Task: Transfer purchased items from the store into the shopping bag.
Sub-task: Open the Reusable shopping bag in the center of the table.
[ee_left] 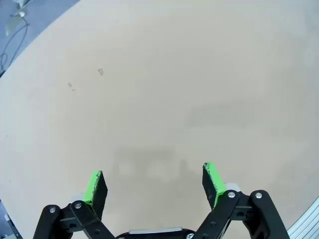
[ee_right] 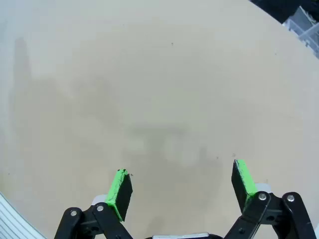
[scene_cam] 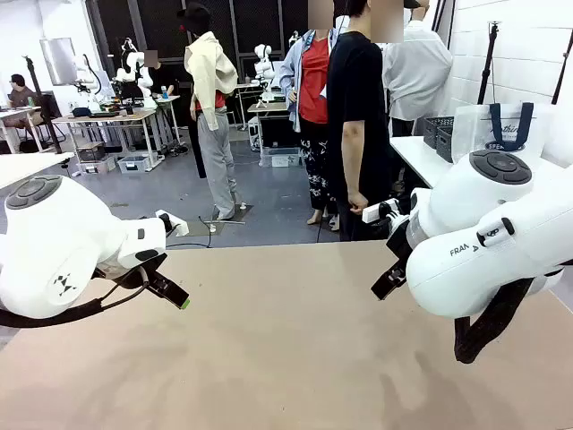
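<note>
The left gripper [ee_left: 154, 180] is seen at the bottom of its wrist view, jaws spread wide with nothing between them, above the bare table [ee_left: 159, 74]. The right gripper [ee_right: 182, 185] is likewise spread wide and empty. The bag [scene_cam: 501, 130] is seen upright at the upper right of the front view, on a white side table [scene_cam: 419, 161] beside dark baskets [scene_cam: 439, 134].

The shopping bag [scene_cam: 472, 134] is translucent whitish, navy-handled; upright on a side table [scene_cam: 410, 158].
</note>
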Robot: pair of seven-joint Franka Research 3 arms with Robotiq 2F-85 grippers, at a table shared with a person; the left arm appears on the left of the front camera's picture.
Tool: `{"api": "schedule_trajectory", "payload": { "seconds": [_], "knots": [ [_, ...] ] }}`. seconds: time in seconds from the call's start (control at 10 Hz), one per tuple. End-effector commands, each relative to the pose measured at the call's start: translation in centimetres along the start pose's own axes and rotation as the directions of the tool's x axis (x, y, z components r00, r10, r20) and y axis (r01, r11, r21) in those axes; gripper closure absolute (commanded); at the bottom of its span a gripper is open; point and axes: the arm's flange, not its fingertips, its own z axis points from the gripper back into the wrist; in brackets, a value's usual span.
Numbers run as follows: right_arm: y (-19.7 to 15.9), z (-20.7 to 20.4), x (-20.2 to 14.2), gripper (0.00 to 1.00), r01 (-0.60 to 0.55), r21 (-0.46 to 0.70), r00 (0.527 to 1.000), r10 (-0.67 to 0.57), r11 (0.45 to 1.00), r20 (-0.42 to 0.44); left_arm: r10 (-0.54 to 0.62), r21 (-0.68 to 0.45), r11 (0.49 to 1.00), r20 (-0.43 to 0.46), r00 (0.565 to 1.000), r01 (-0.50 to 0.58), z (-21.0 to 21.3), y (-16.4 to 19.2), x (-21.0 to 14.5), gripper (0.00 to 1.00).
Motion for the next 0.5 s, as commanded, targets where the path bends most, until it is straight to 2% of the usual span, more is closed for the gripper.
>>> {"api": "schedule_trajectory", "payload": {
  "seconds": [0.0, 0.4],
  "knots": [
    [0.01, 0.00, 0.00, 0.00, 0.000, 0.000, 1.000, 0.000, 1.000, 0.000, 0.000, 0.000, 1.000, 0.000, 1.000, 0.000, 0.00, 0.00, 0.00, 0.00],
    [0.01, 0.00, 0.00, 0.00, 0.000, 0.000, 1.000, 0.000, 1.000, 0.000, 0.000, 0.000, 1.000, 0.000, 1.000, 0.000, 0.00, 0.00, 0.00, 0.00]
  ]
}}
